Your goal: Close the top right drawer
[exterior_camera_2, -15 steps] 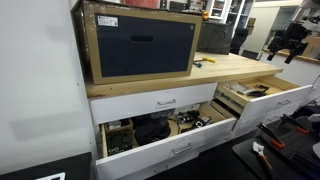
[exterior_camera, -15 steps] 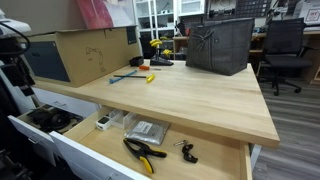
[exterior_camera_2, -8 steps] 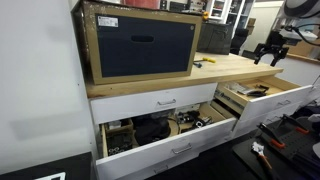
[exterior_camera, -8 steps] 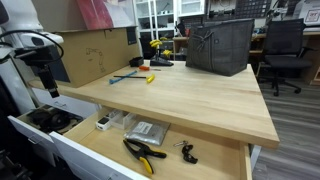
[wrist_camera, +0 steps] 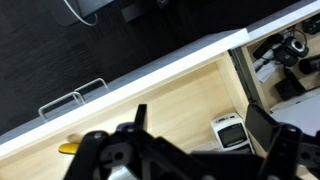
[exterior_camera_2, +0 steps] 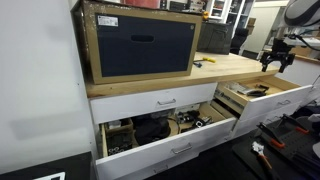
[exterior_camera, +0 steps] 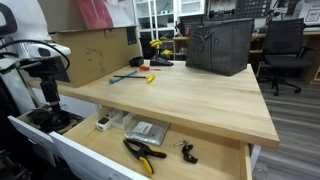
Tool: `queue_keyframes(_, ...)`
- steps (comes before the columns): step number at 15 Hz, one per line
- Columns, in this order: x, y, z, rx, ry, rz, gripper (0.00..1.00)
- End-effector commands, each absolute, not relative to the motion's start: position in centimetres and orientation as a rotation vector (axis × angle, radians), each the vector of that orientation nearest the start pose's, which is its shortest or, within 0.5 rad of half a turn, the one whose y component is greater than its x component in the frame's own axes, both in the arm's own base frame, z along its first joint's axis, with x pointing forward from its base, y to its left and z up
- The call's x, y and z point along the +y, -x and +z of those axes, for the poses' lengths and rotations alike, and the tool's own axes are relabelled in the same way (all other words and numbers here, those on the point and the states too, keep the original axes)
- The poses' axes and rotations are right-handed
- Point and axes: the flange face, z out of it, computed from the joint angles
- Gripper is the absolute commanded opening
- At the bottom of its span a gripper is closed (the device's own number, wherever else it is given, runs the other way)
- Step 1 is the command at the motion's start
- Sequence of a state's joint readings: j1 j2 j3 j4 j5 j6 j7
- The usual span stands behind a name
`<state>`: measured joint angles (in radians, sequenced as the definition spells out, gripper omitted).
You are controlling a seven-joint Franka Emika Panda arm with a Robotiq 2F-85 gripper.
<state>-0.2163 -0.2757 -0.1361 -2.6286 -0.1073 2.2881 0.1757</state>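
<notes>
Standing pulled well out from under the pale wooden benchtop (exterior_camera: 190, 100), the top right drawer (exterior_camera: 215, 160) shows its wood floor and long white front panel. The wrist view looks down into it, with the silver bar handle (wrist_camera: 72, 100) on the panel's outer face. A cardboard box (exterior_camera: 85, 55) and a grey bag (exterior_camera: 220, 45) sit on the benchtop. The gripper (exterior_camera: 50, 97) hangs above the open drawers at the bench's edge — jaws spread wide, nothing between them, touching nothing. In the drawer lie yellow-handled pliers (exterior_camera: 145, 153) and a small white device (wrist_camera: 230, 130).
</notes>
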Motion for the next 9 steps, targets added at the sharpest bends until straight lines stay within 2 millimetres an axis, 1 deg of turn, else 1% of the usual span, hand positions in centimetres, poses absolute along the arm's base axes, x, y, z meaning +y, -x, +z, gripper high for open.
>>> queue_keyframes(1, -16.0, -36.4, 31.2, 0.656, 3.172, 0.129, 1.0)
queue_keyframes(4, -17.0, -35.1, 29.3, 0.611, 3.232, 0.155, 1.0)
queue_keyframes(8, -17.7, -34.4, 27.2, 0.545, 3.301, 0.179, 1.0)
queue_keyframes(9, -17.8, -34.2, 26.9, 0.526, 3.314, 0.186, 0.93)
